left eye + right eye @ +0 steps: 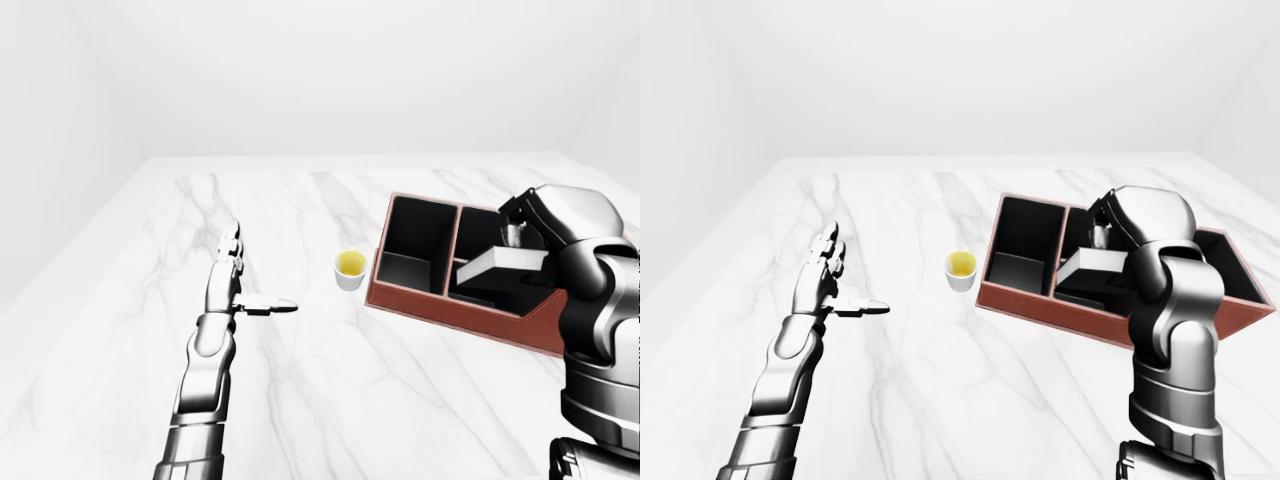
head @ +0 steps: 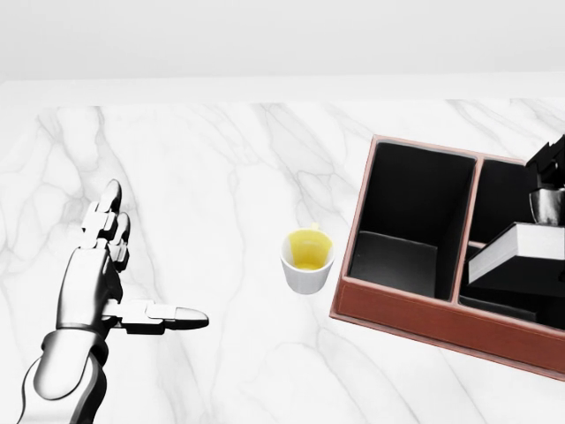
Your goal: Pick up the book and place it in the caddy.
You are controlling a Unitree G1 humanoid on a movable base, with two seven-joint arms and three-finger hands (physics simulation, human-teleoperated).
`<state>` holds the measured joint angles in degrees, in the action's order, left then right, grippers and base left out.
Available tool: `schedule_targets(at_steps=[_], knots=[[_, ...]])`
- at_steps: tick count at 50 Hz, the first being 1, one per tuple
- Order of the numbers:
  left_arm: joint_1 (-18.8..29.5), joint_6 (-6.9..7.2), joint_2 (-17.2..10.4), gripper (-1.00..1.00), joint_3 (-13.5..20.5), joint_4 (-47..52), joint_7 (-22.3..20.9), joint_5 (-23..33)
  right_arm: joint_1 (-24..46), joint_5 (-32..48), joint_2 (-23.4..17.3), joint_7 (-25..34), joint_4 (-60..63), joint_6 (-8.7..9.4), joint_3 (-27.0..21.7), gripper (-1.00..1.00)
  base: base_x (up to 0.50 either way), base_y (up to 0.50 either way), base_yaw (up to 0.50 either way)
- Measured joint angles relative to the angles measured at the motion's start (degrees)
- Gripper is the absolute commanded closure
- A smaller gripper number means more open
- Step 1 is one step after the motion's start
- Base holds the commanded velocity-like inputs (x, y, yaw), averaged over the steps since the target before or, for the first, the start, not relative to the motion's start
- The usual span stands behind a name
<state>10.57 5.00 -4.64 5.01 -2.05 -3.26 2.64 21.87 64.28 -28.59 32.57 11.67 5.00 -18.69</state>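
Marble counter point(image 2: 221, 177): right robot hand point(image 2: 549, 190) grips book point(image 2: 516, 252) over caddy point(image 2: 415, 309).

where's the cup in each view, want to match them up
Left-eye view: the cup sits just right of centre, just left of the caddy.
Head view: the cup is at centre, a little below mid-height, again just left of the caddy.
Right-eye view: the cup is at centre, left of the caddy.
Shared landmark: the caddy's left corner beside the cup.
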Motion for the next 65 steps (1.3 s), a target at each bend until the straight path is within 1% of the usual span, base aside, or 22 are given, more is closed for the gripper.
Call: schedule_targets(at_steps=[20,46,65], knots=[[0.28,0.00,-0.12,-1.00,0.17,-1.33,0.03,-0.15,0.50,1.24,-0.33,-4.81,-5.47,0.00,0.76,1.00,0.00,0.00,0.00],[0.64,0.00,-0.46,-1.00,0.55,-1.88,0.14,-0.85,2.81,0.10,-1.00,-12.31,-16.11,0.00,2.87,1.00,0.00,0.00,0.00],[0.63,0.00,-0.48,-1.00,0.52,-1.01,0.10,-0.68,3.78,-0.65,-1.12,-16.58,-22.19,0.00,4.27,1.00,0.00,0.00,0.00]])
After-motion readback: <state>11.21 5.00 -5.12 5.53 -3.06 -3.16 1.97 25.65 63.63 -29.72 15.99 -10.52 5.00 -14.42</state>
